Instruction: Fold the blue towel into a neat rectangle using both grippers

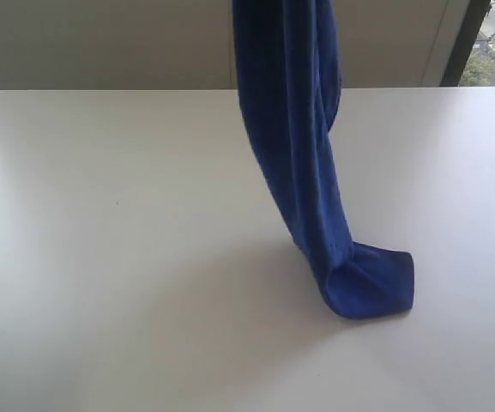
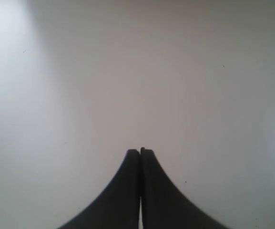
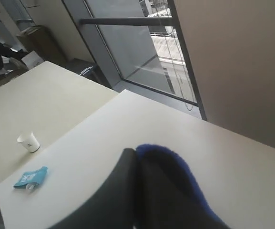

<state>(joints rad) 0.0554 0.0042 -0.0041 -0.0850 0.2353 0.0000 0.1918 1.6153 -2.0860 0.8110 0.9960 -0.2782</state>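
The white table (image 1: 101,257) fills most of the exterior view. Its surface is bare around the cloth, and a pale wall stands behind its far edge.

The blue towel (image 1: 298,154) hangs as a long, bunched vertical column above the table, right of centre in the exterior view. Its upper end runs out past the top edge of that view. Its lower end rests on the table surface and bends over towards the right in a rounded, folded lump.

The right gripper (image 3: 136,151) is closed, with a ridge of the blue towel pinched at its fingertips. The cloth wraps over one finger. This gripper is raised well above the table.

The left gripper (image 2: 140,151) is closed with its two fingertips pressed together and nothing between them. It points at bare table surface, apart from the towel.

The right wrist view also shows a second table (image 3: 46,100) beside a large window. On it stands a white paper cup (image 3: 28,142) and, near it on the white work table, lies a small teal item (image 3: 30,177), possibly a packet. The detail is too small to confirm.
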